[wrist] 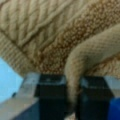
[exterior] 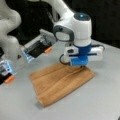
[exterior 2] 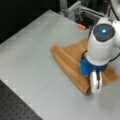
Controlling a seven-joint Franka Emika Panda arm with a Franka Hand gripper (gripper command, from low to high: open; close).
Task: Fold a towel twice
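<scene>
A smooth grey surface (exterior: 100,100) under a dark backdrop carries the towel (exterior: 57,82), orange-brown terry lying folded over into a rough trapezoid in both front views. The gripper (wrist: 73,95), lowered onto the towel's edge at a front view's right, pinches a raised fold of looped cloth between its dark fingers (wrist: 50,92).

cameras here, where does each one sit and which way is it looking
A front view: off the arm, above, looking down across the table at the towel; arm and gripper show.
A front view: high opposite side, looking down on the towel; the gripper shows below the wrist.
Wrist view: on the wrist, looking down between the fingers pinching a fold.
All share the towel.
</scene>
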